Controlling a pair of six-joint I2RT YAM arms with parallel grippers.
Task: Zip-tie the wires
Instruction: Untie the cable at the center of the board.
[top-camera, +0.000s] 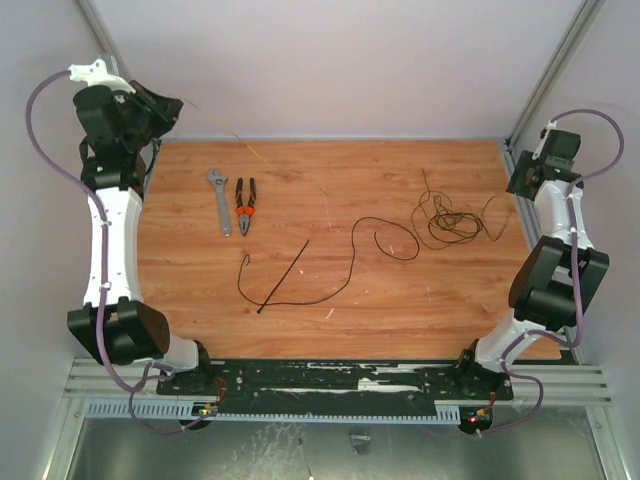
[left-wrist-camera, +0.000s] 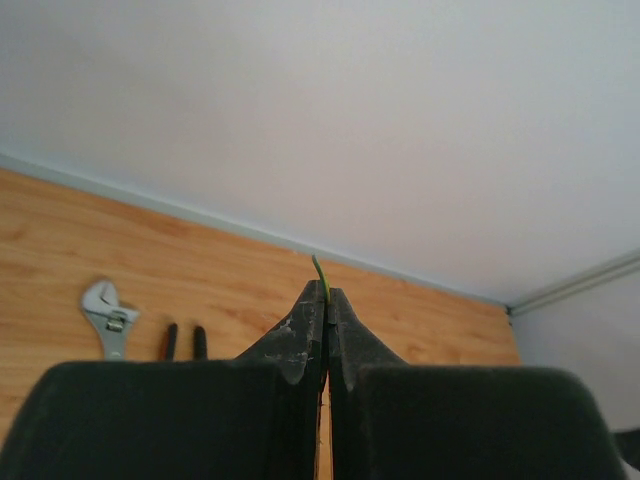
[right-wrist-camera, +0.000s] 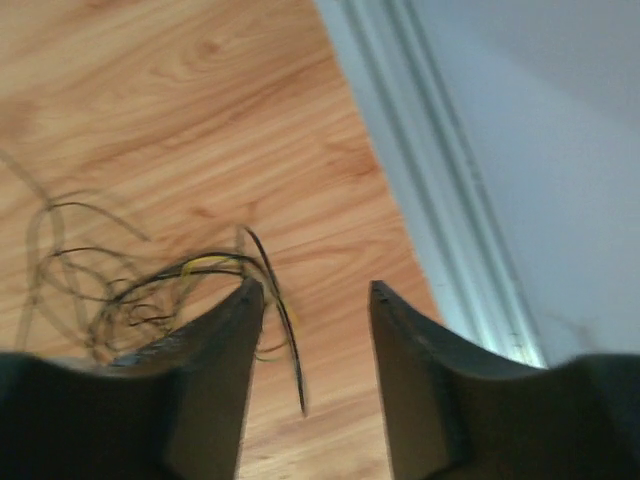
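Left claw (top-camera: 172, 104), from above, hangs by the back-left corner of the wooden table (top-camera: 400, 300), zip tie (top-camera: 283, 277) lying straight mid-table, wires (top-camera: 448, 220) tangled far right. Its wrist view alone shows jaws pinched shut on an olive-yellow strand (left-wrist-camera: 320, 272) against the pale wall (left-wrist-camera: 400, 120). Right claw (right-wrist-camera: 315, 300) gapes partly open, empty, beside blurred black-and-yellow loops of those wires.
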